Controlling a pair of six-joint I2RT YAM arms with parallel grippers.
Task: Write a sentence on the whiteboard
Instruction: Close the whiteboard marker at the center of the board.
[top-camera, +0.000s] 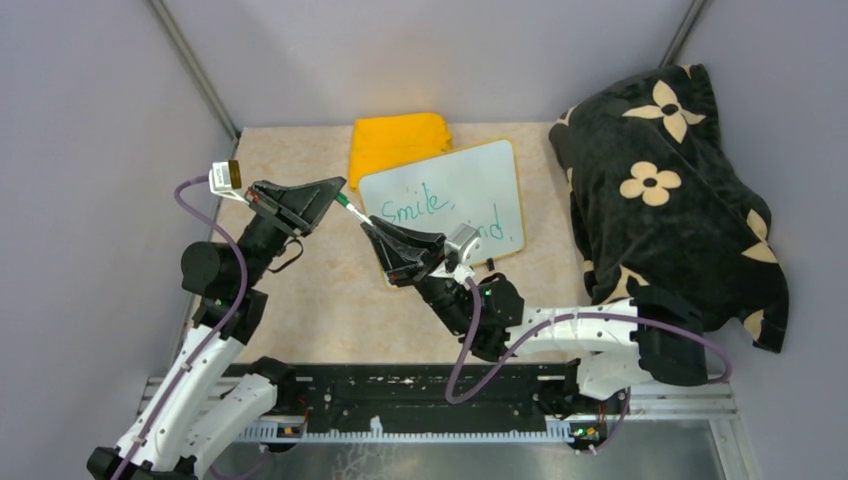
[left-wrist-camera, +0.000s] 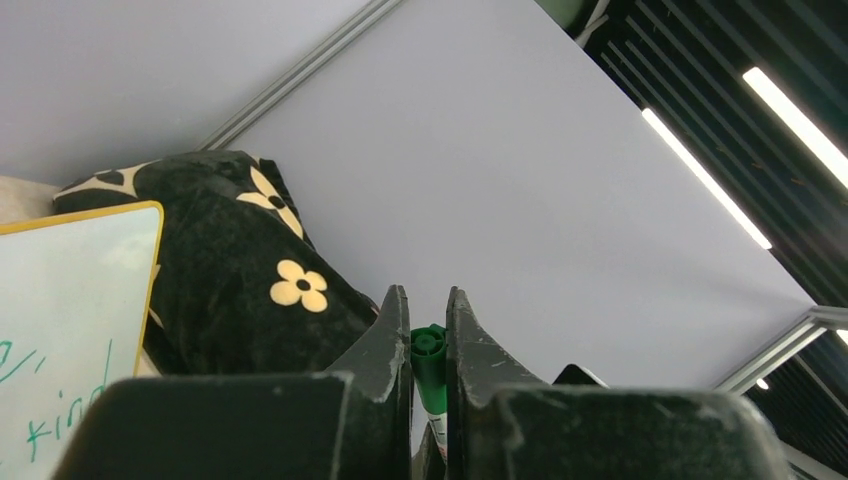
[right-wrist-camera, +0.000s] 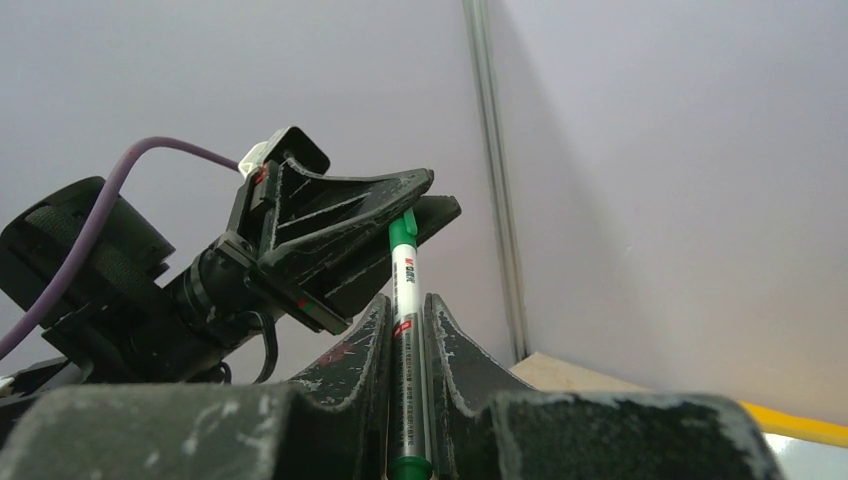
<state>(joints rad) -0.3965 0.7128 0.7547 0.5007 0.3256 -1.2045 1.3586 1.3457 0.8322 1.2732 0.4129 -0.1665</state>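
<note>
The whiteboard (top-camera: 455, 190) lies tilted at the back of the table, its yellow rim also showing in the left wrist view (left-wrist-camera: 70, 310). Green handwriting, the sentence (top-camera: 412, 207), reads "Smile," with a second line partly hidden behind my right arm; "kind" (left-wrist-camera: 60, 428) shows in the left wrist view. A green-and-white marker (top-camera: 350, 208) spans both grippers above the board's left corner. My left gripper (top-camera: 338, 190) (left-wrist-camera: 428, 300) is shut on the marker's green cap end (left-wrist-camera: 430, 360). My right gripper (top-camera: 368, 228) (right-wrist-camera: 405, 305) is shut on the marker's barrel (right-wrist-camera: 404, 300).
A folded yellow cloth (top-camera: 398, 140) lies behind the board. A black blanket with cream flowers (top-camera: 665, 190) (left-wrist-camera: 240, 270) is heaped at the right. Grey walls enclose the table on three sides. A black rail (top-camera: 400, 400) runs along the near edge.
</note>
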